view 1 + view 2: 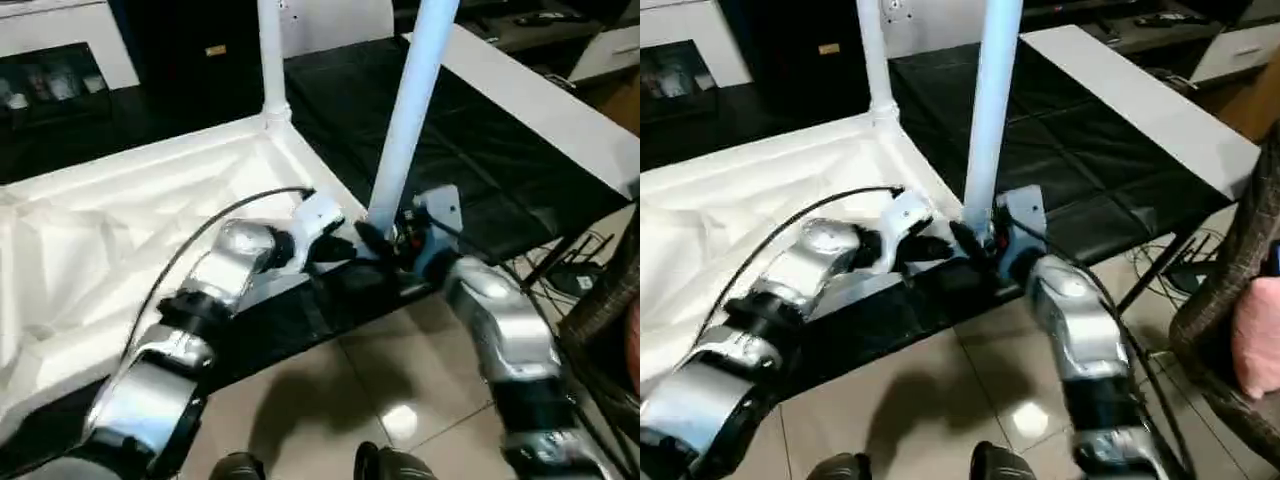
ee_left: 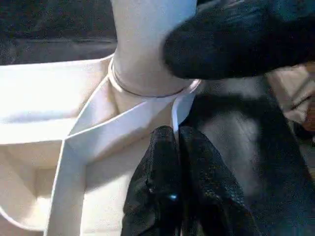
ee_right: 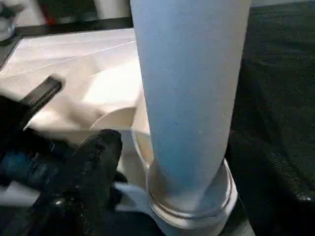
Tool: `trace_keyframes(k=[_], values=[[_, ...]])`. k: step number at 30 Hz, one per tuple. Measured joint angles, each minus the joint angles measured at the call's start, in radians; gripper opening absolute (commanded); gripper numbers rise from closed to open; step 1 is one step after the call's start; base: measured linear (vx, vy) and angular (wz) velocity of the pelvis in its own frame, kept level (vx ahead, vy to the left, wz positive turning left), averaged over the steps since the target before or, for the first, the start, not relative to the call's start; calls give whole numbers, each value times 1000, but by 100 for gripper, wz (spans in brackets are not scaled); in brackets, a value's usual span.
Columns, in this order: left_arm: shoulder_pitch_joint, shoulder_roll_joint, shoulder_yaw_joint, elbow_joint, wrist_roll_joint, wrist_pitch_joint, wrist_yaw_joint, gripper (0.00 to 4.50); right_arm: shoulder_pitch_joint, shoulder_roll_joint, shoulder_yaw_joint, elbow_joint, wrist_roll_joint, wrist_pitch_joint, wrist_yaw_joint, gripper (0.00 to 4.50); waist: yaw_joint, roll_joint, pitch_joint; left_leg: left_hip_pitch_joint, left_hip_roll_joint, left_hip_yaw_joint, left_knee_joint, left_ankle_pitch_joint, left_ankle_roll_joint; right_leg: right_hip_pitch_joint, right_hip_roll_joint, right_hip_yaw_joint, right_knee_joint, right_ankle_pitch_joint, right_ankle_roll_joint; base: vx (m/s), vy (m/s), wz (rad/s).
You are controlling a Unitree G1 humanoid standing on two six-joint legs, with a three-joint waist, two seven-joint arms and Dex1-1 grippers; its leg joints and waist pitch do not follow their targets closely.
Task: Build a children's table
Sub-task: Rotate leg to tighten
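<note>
The children's table lies upside down: its white ribbed tabletop (image 1: 120,230) rests on the black work table. One white leg (image 1: 272,60) stands upright in the far corner socket. A second leg (image 1: 412,110) stands in the near corner socket (image 3: 192,211). My left gripper (image 2: 173,135) is shut, its tips resting on the tabletop's rim just beside that socket. My right gripper (image 1: 378,240) is open at the base of the near leg (image 3: 189,98), with one black finger (image 3: 93,167) standing a little off the tube.
The black-covered work table (image 1: 470,130) has a white far-right edge (image 1: 540,100). A white cabinet (image 1: 60,60) stands at the back left. A wicker chair (image 1: 1230,300) with a pink cushion (image 1: 1255,340) is at the right, and cables (image 1: 580,270) hang below the table's edge.
</note>
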Motion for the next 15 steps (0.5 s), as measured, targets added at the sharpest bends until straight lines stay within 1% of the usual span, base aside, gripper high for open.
trace_keyframes(k=[3, 5, 7, 8, 9, 11, 15], values=[[15, 54, -20, -1, -1, -63, -91, 0, 62, -73, 24, -58, 34, -6, 125, 399, 9, 0, 0, 2, 1, 5, 1, 1, -1, 1, -2, 1, 3, -1, 1, 0, 0, 0], [16, 79, -34, 0, 7, -102, -128, 0, 74, -96, 31, -79, 48, -6, 180, 421, 14, 0, 0, 4, 0, 8, 2, -2, -6, 2, -4, 2, 5, -4, 7, 0, 0, 0], [17, 98, -47, 4, 10, -134, -166, 0, 85, -125, 38, -102, 68, -6, 229, 429, 19, 0, 0, 9, 0, 9, 4, -3, -7, 3, -5, 3, 5, -5, 7, 0, 0, 0], [17, 110, -52, 9, 9, -154, -207, 0, 85, -151, 43, -112, 84, -6, 274, 433, 21, 0, 0, 10, -1, 10, 5, -3, -7, 3, -6, 4, 5, -5, 7, 0, 0, 0], [18, 118, -55, 11, 8, -166, -235, 0, 85, -171, 44, -117, 90, -4, 303, 447, 22, 0, 0, 10, -1, 11, 5, -3, -7, 4, -6, 5, 5, -5, 7, 0, 0, 0], [18, 137, -64, 14, 0, -181, -290, 0, 81, -213, 55, -118, 107, 1, 364, 447, 23, -1, -1, 11, -1, 13, 5, -3, -7, 4, -6, 8, 6, -5, 7, 0, 0, 0], [17, 153, -74, 16, -9, -196, -377, 0, 50, -253, 109, -105, 107, 1, 453, 447, 27, -1, -1, 10, -1, 15, 5, -3, -7, 4, -6, 10, 7, -5, 8, 0, 0, 0]])
